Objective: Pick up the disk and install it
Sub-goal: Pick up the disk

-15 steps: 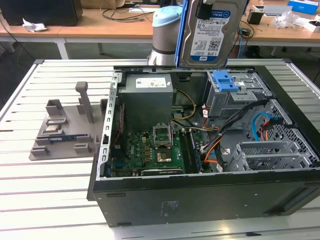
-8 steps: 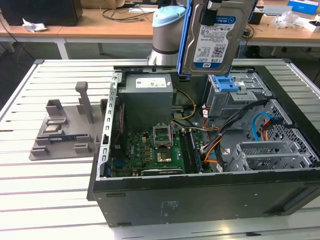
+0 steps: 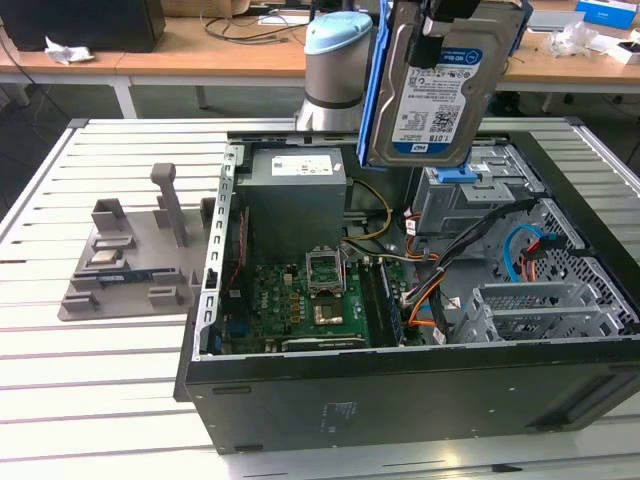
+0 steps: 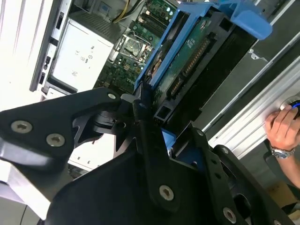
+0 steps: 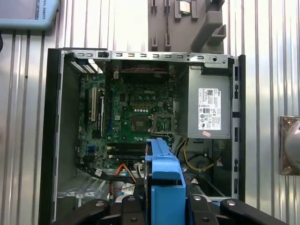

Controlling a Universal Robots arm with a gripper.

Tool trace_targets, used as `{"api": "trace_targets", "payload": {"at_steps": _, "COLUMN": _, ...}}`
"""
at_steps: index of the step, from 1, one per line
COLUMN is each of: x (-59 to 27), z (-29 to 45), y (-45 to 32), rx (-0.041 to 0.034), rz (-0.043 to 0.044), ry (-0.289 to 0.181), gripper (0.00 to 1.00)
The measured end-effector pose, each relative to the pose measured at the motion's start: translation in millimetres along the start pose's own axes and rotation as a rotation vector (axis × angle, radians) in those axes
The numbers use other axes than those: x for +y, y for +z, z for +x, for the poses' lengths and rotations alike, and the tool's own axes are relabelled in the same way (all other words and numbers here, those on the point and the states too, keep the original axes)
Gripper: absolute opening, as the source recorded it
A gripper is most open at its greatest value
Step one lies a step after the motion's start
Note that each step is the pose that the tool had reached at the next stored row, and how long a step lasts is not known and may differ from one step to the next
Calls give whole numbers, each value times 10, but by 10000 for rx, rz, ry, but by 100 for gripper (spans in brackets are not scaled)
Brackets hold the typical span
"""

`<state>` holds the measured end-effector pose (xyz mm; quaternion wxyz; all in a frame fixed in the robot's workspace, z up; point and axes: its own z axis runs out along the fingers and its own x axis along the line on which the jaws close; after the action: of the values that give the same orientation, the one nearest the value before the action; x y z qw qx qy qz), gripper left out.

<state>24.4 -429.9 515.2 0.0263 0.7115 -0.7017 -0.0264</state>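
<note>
The flat silver-metal disk (image 3: 437, 95), blue-and-white labelled with blue plastic carrier rails on its edges, hangs upright, clamped between the fingers of the black gripper (image 4: 157, 123). It is in free air above the open black computer case (image 3: 400, 400). Its lower edge is well above the grey metal drive cage (image 3: 468, 195), not touching. The grey moulded holder block (image 3: 125, 262) sits well apart on the white slatted table (image 3: 90, 400). A person's hand (image 4: 280, 127) lies beside the slats.
</note>
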Motion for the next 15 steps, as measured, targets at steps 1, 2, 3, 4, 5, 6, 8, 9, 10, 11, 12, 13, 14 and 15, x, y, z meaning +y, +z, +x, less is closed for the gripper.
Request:
{"api": "trace_targets", "payload": {"at_steps": 1, "x": -1, "z": 4, "y": 2, "rx": -44, "rz": -1, "ry": 70, "gripper": 37}}
{"api": "trace_targets", "payload": {"at_steps": 2, "x": -1, "z": 8, "y": 2, "rx": -187, "rz": 1, "ry": 93, "gripper": 37}}
{"api": "trace_targets", "payload": {"at_steps": 3, "x": -1, "z": 11, "y": 2, "rx": -392, "rz": 3, "ry": 107, "gripper": 37}}
{"api": "trace_targets", "payload": {"at_steps": 4, "x": -1, "z": 12, "y": 2, "rx": -780, "rz": 7, "ry": 138, "gripper": 37}}
{"api": "trace_targets", "payload": {"at_steps": 5, "x": 0, "z": 18, "y": 3, "rx": -875, "rz": 8, "ry": 160, "gripper": 37}}
{"api": "trace_targets", "payload": {"at_steps": 6, "x": 0, "z": 31, "y": 4, "rx": -894, "rz": 9, "ry": 170, "gripper": 37}}
{"api": "trace_targets", "payload": {"at_steps": 8, "x": 1, "z": 121, "y": 7, "rx": -897, "rz": 10, "ry": 184, "gripper": 37}}
{"api": "trace_targets", "payload": {"at_steps": 9, "x": 1, "z": 156, "y": 6, "rx": -888, "rz": 10, "ry": 185, "gripper": 37}}
{"api": "trace_targets", "payload": {"at_steps": 10, "x": 2, "z": 179, "y": 6, "rx": -880, "rz": 9, "ry": 185, "gripper": 37}}
{"api": "trace_targets", "payload": {"at_steps": 11, "x": 2, "z": 215, "y": 6, "rx": -865, "rz": 10, "ry": 186, "gripper": 37}}
{"api": "trace_targets", "payload": {"at_steps": 12, "x": 2, "z": 257, "y": 7, "rx": -847, "rz": 9, "ry": 187, "gripper": 37}}
{"api": "trace_targets", "payload": {"at_steps": 13, "x": 3, "z": 293, "y": 8, "rx": -834, "rz": 10, "ry": 188, "gripper": 37}}
{"api": "trace_targets", "payload": {"at_steps": 14, "x": 3, "z": 318, "y": 9, "rx": -824, "rz": 10, "ry": 189, "gripper": 37}}
{"api": "trace_targets", "payload": {"at_steps": 15, "x": 4, "z": 354, "y": 9, "rx": -809, "rz": 10, "ry": 190, "gripper": 37}}
